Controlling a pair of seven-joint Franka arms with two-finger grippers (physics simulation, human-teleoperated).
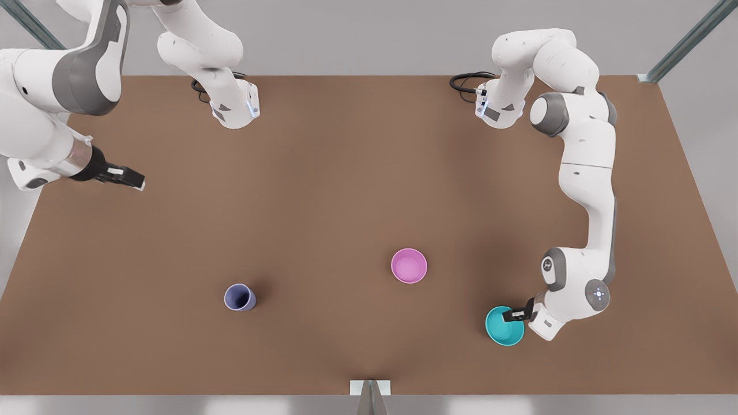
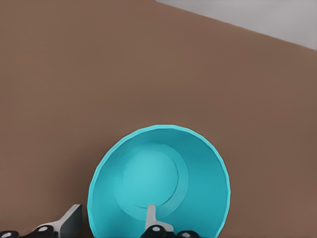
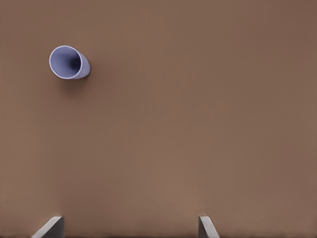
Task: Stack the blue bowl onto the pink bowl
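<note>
Brown table (image 1: 346,184): flat surface carrying three small vessels, all upright.

Blue bowl (image 1: 504,327): bright turquoise, plain, standing on the table toward the front view's right, near the lower edge. In the left wrist view the bowl (image 2: 158,183) shows its open mouth and round inner floor.

Left gripper (image 1: 515,314): low over the blue bowl, at the rim on the side nearest its arm. Fingers straddle the bowl's wall, one finger (image 2: 151,215) inside the bowl and the other (image 2: 69,223) outside it; whether they press the wall or stand just off it, I cannot tell.

Pink bowl (image 1: 409,266): magenta-pink, plain, mouth up, on the table near the middle, well apart from the blue bowl and toward the front view's left of it.

Lavender cup (image 1: 239,297): smaller than the bowls, on the table at the front view's left of the pink bowl; seen also in the right wrist view (image 3: 69,63).

Right gripper (image 1: 128,177): held above the table at the front view's far left, waiting, well apart from every vessel. Fingers (image 3: 49,228) stand spread apart, nothing between them.
</note>
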